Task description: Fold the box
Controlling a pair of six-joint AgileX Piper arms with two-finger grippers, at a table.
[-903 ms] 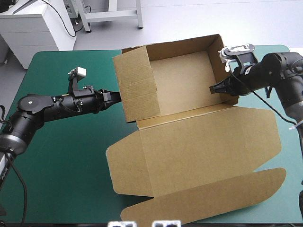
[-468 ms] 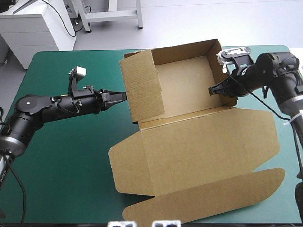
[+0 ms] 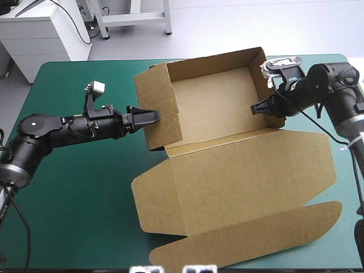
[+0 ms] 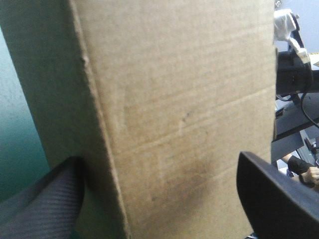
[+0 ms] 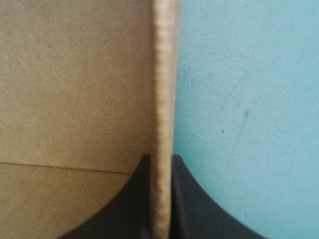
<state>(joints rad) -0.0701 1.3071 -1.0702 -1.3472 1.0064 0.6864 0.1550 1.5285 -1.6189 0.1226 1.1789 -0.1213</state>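
Raising box (image 3: 239, 170) walls: clamping the right one with the right end effector (image 3: 255, 108), straddling the left with the released left end effector (image 3: 152, 116). Next, probably: gripping, tucking inward.

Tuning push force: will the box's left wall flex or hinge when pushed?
The left wall likely hinges at its crease, staying fairly stiff: corrugated board. The box probably won't slide, since the right tool pinches its opposite wall.
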